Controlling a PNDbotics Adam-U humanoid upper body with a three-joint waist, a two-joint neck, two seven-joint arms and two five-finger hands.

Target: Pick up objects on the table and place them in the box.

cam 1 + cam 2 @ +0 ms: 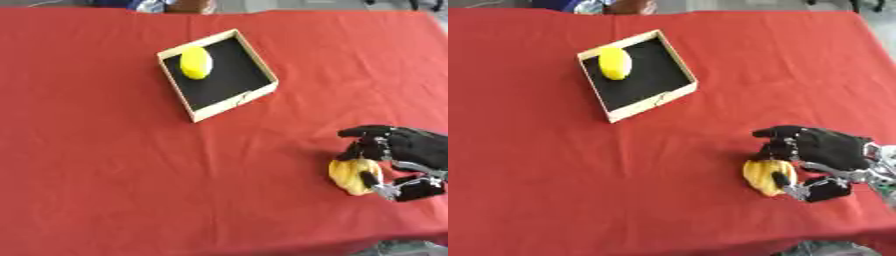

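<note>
Nearest to us, at the lower right, our right hand sits on the red cloth with its fingers curled over the top of a yellow-orange object and the thumb closing in from below, so the object is pinched between them. We cannot make out what the object is beyond a soft, rounded yellow lump; its right side is hidden behind the thumb and palm. Whether it rests on the cloth or is lifted just clear of it, we cannot tell. In the left eye view the wrist is cut off by the picture's right edge, and the arm behind it barely shows.

Well apart from the hand, toward the upper left, the box lies askew on the cloth: a shallow tray with pale walls and a black floor. In its far corner lies a yellow oval thing, close to the far wall.

Our left hand shows in neither view. At the far edge of the table some blurred shapes are cut off by the frame.
</note>
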